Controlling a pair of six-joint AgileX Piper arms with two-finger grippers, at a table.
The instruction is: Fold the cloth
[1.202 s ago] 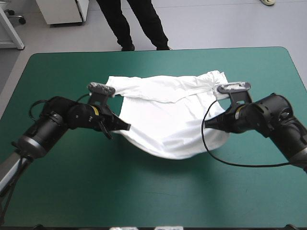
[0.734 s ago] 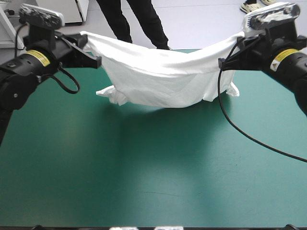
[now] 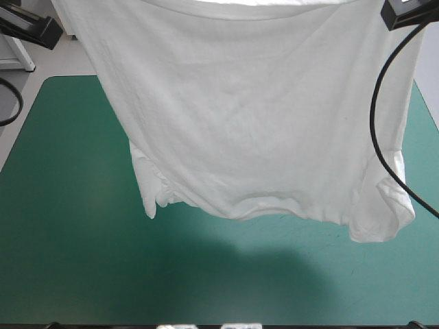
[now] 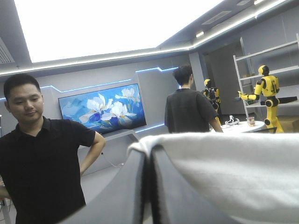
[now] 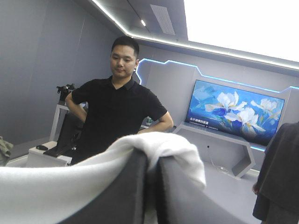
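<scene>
T-shirt (image 3: 254, 116) lifted higher over teal-green table (image 3: 68, 260), left gripper (image 4: 148, 161), right gripper (image 5: 153, 163) pinching it.

High view downward, wrist views level, T-shirt (image 3: 247, 116) shared

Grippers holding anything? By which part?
Both hold the white short-sleeved T-shirt, left gripper and right gripper each pinching one end of its top edge.

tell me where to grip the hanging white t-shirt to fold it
Probably the two upper corners, one from each outer side: the white short-sleeved T-shirt hangs as one wide flat sheet, and the left gripper and right gripper are each shut over a bunched corner there.
</scene>
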